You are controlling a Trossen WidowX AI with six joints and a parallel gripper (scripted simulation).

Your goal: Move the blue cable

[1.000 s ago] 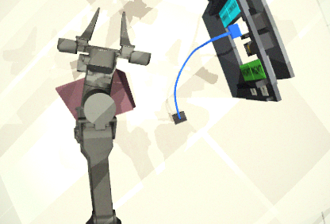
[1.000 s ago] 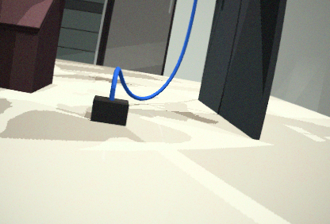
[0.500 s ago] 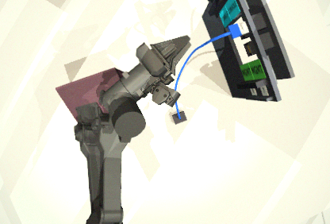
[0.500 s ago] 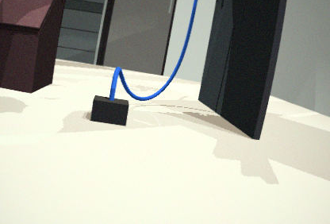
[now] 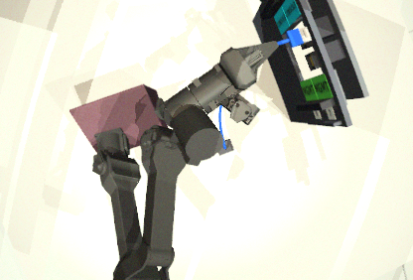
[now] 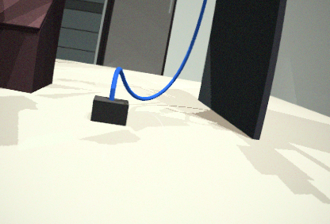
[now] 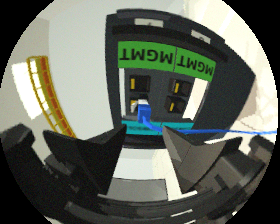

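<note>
The arm [image 5: 199,97] is reaching right toward the panel [image 5: 278,72] [image 6: 243,50] [image 7: 235,80], its claw [image 5: 277,43] [image 7: 144,127] standing partly open, released, with nothing between the fingers. The plug [image 5: 295,38] [image 7: 143,111] is sitting in a port beyond the fingertips, between the green label [image 5: 316,87] [image 7: 146,55] and the teal label [image 5: 288,13] [image 7: 172,125]. The cable [image 5: 220,122] [image 6: 183,66] [image 7: 220,131] is running from the plug and drooping left to a small black block [image 5: 227,146] [image 6: 109,111]. A maroon box [image 5: 111,112] [image 6: 29,34] is standing at the left.
</note>
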